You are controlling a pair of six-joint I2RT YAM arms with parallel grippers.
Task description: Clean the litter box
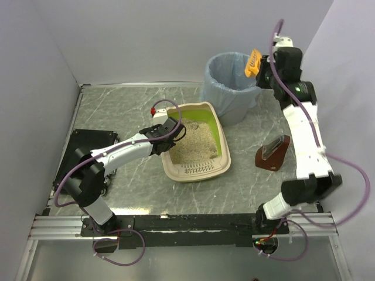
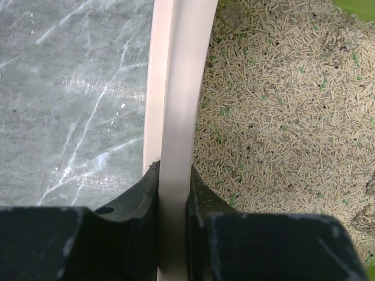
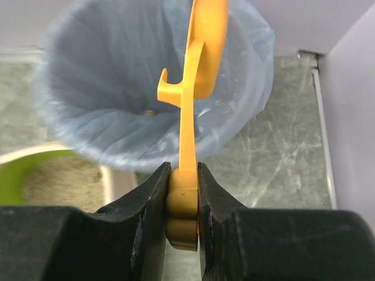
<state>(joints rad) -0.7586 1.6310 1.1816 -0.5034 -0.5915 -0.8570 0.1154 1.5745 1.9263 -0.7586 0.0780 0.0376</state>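
The litter box (image 1: 197, 170) sits mid-table, cream rim, lime-green inner wall, beige pellet litter (image 2: 281, 105) inside. My left gripper (image 1: 171, 130) is shut on its left rim (image 2: 176, 117), one finger outside and one inside over the litter. My right gripper (image 1: 265, 69) is raised at the back right, shut on the handle of an orange slotted scoop (image 3: 196, 70). The scoop (image 1: 252, 62) hangs over the mouth of the grey bin with a light-blue bag (image 1: 229, 88).
A dark red wedge-shaped holder (image 1: 273, 153) stands right of the litter box. A black mat (image 1: 82, 146) lies at the left edge. Walls close the table at the back and both sides. The bin (image 3: 117, 88) stands just behind the box's far right corner.
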